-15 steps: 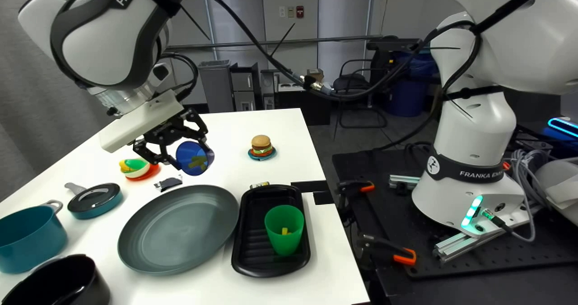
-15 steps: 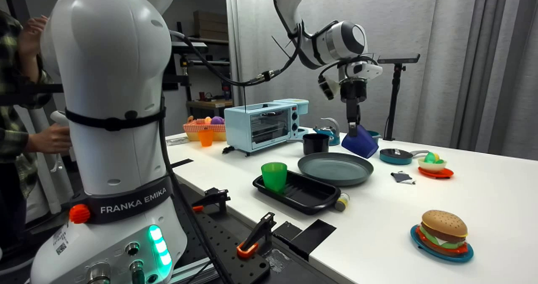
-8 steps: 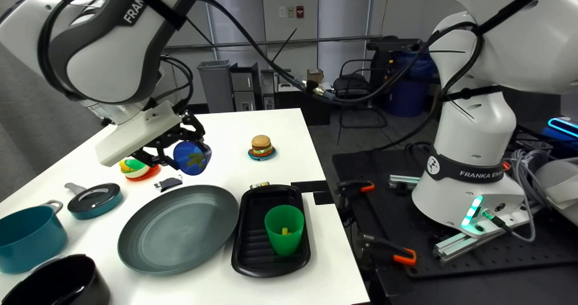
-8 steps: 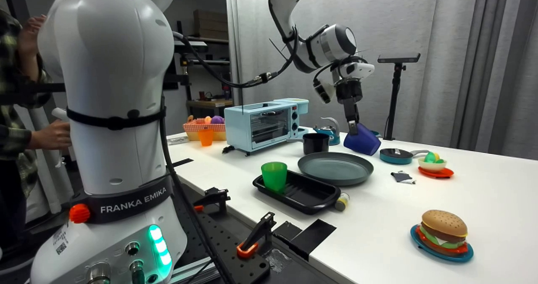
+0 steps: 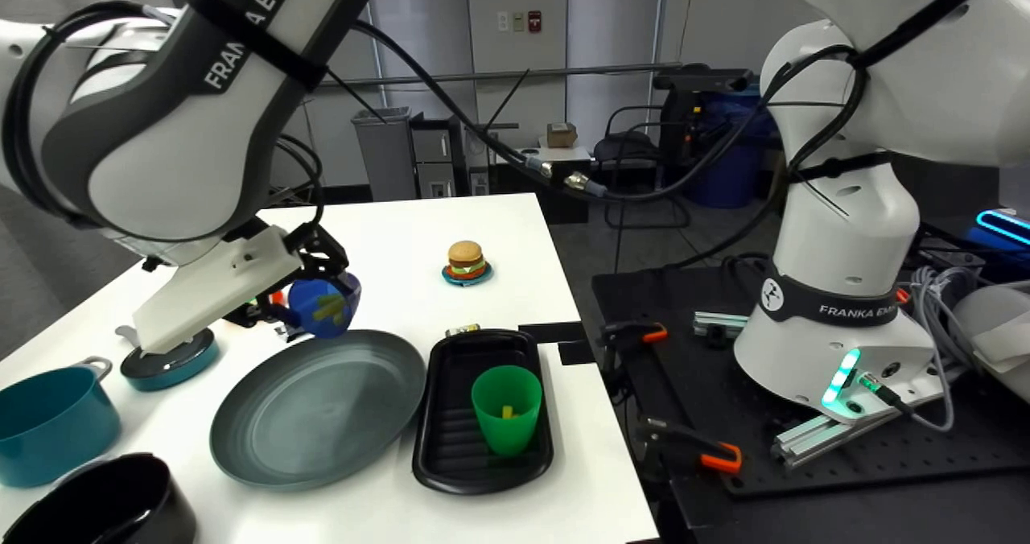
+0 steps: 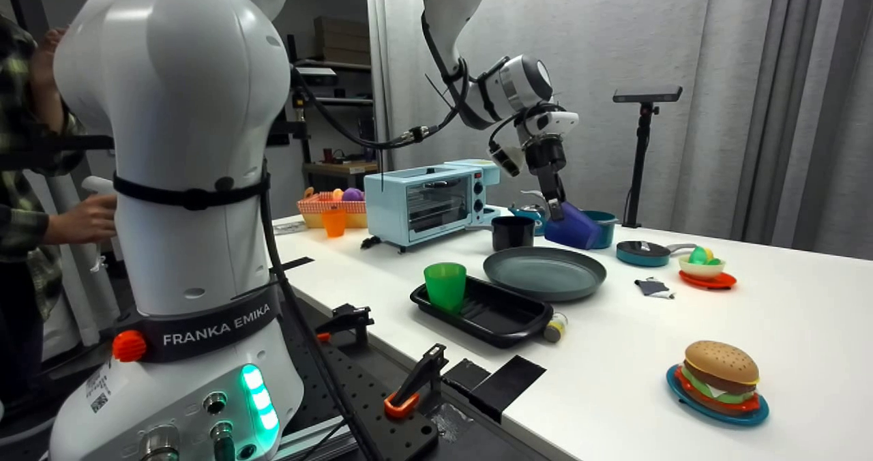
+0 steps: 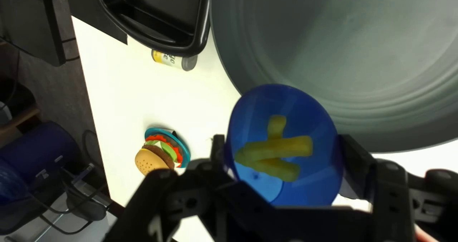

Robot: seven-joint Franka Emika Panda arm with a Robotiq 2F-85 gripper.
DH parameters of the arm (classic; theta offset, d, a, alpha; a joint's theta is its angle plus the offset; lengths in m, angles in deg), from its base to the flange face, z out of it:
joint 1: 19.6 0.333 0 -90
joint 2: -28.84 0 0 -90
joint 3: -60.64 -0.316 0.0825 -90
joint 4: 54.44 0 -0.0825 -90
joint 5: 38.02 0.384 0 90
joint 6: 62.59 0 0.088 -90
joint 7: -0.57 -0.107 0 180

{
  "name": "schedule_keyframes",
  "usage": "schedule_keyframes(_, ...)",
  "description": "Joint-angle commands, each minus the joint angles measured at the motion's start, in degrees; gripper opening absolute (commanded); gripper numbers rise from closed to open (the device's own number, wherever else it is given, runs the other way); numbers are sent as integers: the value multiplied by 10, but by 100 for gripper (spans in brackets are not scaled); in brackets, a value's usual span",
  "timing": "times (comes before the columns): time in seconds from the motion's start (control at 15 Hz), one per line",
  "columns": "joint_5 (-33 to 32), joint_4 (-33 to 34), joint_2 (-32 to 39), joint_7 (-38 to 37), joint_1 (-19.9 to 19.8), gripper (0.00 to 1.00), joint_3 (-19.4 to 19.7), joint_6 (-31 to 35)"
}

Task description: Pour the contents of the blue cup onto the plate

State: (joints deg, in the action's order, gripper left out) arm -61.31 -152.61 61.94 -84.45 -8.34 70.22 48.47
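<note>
My gripper [image 7: 281, 141] is shut on the blue cup [image 7: 307, 124], with a finger on each side of it in the wrist view. Three yellow stick pieces, the contents [image 7: 273, 149], lie inside the cup; they also show through it in an exterior view [image 5: 330, 308]. The cup is held tilted above the table in both exterior views [image 5: 304, 293] [image 6: 576, 230]. The round grey-green plate [image 5: 326, 407] lies flat and bare. In the wrist view the cup overlaps the plate's near rim [image 7: 343, 48]. In an exterior view it appears behind the plate [image 6: 545, 273].
A black tray [image 5: 438, 439] with a green cup [image 5: 507, 415] adjoins the plate. A black pot [image 5: 177, 504], teal pot [image 5: 56, 423] and small lidded pan [image 5: 173, 363] stand on the plate's other side. A toy burger [image 5: 467, 261] and small can [image 6: 556, 328] lie on the table.
The arm, with the cup held in the gripper, has moved left and down in an exterior view, toward the plate's edge. The yellow pieces have stayed in the cup.
</note>
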Motion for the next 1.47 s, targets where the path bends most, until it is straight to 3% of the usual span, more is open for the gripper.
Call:
schedule_keyframes(0.0,-46,26,12,-43,13,52,10,-33)
schedule_keyframes(0.6,-138,43,22,-120,23,52,6,-87)
schedule_keyframes(1.4,-228,56,28,-152,18,52,-11,-152)
